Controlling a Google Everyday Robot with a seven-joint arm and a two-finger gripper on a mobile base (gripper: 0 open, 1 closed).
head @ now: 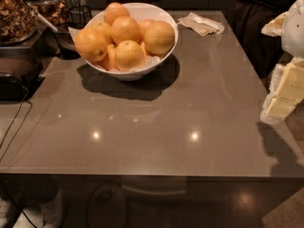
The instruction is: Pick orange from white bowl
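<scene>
The white bowl (pixel 127 73) stands at the back left of the grey table (pixel 190 108). It is heaped with several oranges; the nearest ones are at the front left (pixel 90 44) and front middle (pixel 128 54), with another at the right (pixel 159 37). My gripper (pixel 284 93) shows as cream and white parts at the right edge of the view, beside the table's right side and well away from the bowl. It holds nothing that I can see.
Dark glass jars of nuts (pixel 14 14) stand at the back left, with a black appliance (pixel 16 80) and its cable in front of them. A crumpled napkin (pixel 200 23) lies behind the bowl to the right. A dark figure (pixel 266 18) stands at the back right.
</scene>
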